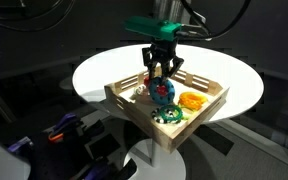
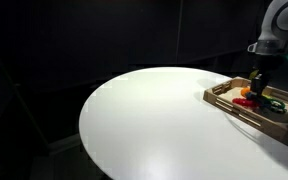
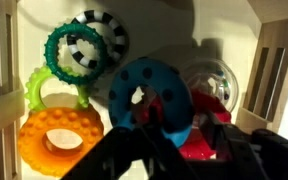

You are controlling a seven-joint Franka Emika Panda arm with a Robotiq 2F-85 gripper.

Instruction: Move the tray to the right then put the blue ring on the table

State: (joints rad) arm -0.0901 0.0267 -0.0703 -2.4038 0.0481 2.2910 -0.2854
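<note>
The light-wood tray (image 1: 210,101) sits on the round white table (image 1: 92,70), toward its front edge; it also shows at the right edge of an exterior view (image 2: 224,96). The blue ring (image 3: 144,92) lies among toys in the tray and shows below my fingers in an exterior view (image 1: 162,94). My gripper (image 1: 162,80) reaches down into the tray, its fingers (image 3: 182,138) closing on the ring's upper rim. Whether the ring is lifted off the tray floor is unclear.
In the tray are also a yellow-orange ring (image 3: 60,136), a green beaded ring (image 3: 56,50) with a black-and-white striped ring (image 3: 102,38), a clear ball (image 3: 214,80) and a red toy (image 3: 206,142). The table top (image 2: 154,120) stretches wide beside the tray.
</note>
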